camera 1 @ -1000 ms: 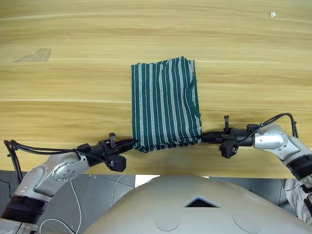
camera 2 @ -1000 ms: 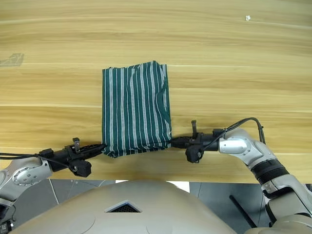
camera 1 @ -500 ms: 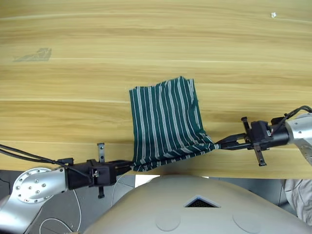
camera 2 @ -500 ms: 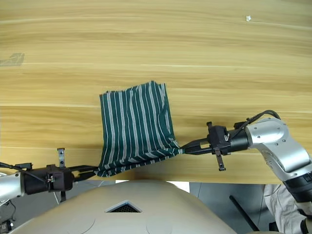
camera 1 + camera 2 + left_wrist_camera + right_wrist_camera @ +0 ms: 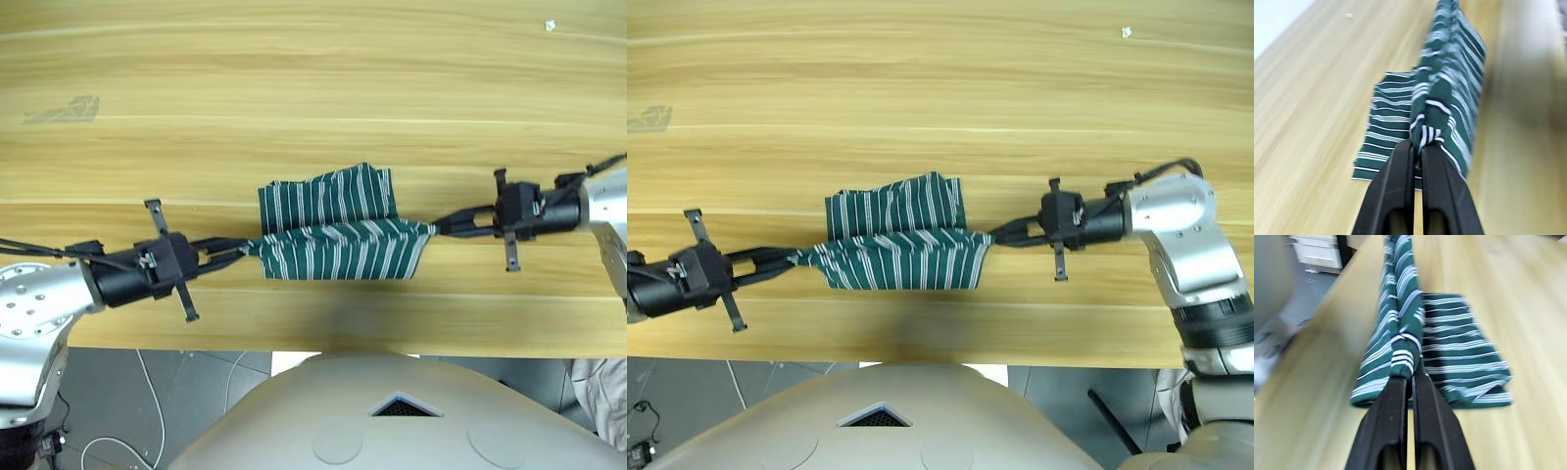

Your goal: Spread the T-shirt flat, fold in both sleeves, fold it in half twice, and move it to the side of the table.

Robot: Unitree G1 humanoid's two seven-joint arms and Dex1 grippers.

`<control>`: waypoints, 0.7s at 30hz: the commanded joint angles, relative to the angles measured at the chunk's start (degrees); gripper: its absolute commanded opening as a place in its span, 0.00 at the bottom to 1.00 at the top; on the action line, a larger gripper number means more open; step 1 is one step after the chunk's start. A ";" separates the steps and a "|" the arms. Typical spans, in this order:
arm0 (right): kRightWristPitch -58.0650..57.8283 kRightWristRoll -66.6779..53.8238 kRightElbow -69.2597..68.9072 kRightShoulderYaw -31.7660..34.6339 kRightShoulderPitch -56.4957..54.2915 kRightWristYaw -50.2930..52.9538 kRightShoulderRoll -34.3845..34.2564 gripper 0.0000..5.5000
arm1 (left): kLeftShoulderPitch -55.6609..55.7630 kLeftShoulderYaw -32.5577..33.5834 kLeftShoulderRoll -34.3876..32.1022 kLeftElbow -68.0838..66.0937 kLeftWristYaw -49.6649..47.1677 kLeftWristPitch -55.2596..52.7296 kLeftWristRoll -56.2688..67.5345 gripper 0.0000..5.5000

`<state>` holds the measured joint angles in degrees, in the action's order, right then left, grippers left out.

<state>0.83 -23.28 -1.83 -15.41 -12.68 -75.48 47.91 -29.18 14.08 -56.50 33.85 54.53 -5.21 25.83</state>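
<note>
- Left gripper [image 5: 247, 245]: the two black fingers [image 5: 1396, 181] are pressed together on the left corner of the T-shirt [image 5: 338, 250]. The wrist view shows striped cloth bunched between the tips.
- Right gripper [image 5: 438, 225]: fingers [image 5: 1391, 421] likewise pinched on the right corner of the T-shirt, with cloth caught between them in the wrist view.
- Both grippers are above the table [image 5: 294, 78], one on each side of the T-shirt and pointing inward at each other, the right a little farther from the robot.
- T-shirt: green with white stripes, folded to a narrow panel.
- The held edge is raised off the table and stretched between the two grippers, with the cloth drooping below the line of grip.
- The far part of the T-shirt lies flat on the wood and shows beyond the raised band.
- Position: near half of the table, about midway across its width.
- Table: light wood, grain running left to right.
- Also present: a small white scrap [image 5: 550, 25] at the far right and a grey mark [image 5: 64, 110] at the left, both well apart from the T-shirt.
</note>
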 commanded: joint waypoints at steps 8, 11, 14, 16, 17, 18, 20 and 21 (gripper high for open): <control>10.16 10.27 23.78 0.13 -14.61 3.44 -14.13 0.00 | 20.50 -13.79 11.56 -14.33 -9.70 -4.39 -11.80 0.00; 11.56 11.68 25.84 0.06 -14.49 2.96 -14.59 0.00 | 24.38 -15.66 13.90 -20.40 -10.42 -6.47 -13.04 0.00; 12.54 12.56 28.10 0.25 -14.88 2.77 -15.44 0.00 | 25.32 -16.23 15.37 -24.33 -10.71 -6.46 -13.85 0.00; 13.49 12.49 29.61 0.78 -15.41 3.36 -16.48 0.00 | 25.45 -15.88 16.16 -25.15 -11.04 -6.51 -13.71 0.00; 13.94 12.71 30.84 1.23 -15.95 4.32 -17.16 0.00 | 25.53 -15.59 16.52 -25.44 -11.12 -6.55 -13.55 0.00; 13.97 12.88 32.50 1.98 -16.63 5.88 -17.98 0.00 | 25.79 -15.16 17.15 -26.10 -11.68 -6.37 -13.61 0.00; 13.84 13.46 35.48 3.08 -17.61 8.13 -19.09 0.08 | 26.35 -14.77 18.29 -27.38 -12.74 -6.44 -13.86 0.07; 13.73 13.58 36.42 3.37 -17.72 8.41 -19.38 0.12 | 26.54 -14.72 18.84 -27.92 -13.28 -6.56 -13.92 0.10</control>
<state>14.64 -10.47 32.66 -13.21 -29.18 -67.95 29.09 -3.55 -1.36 -38.59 7.12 42.45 -11.18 12.60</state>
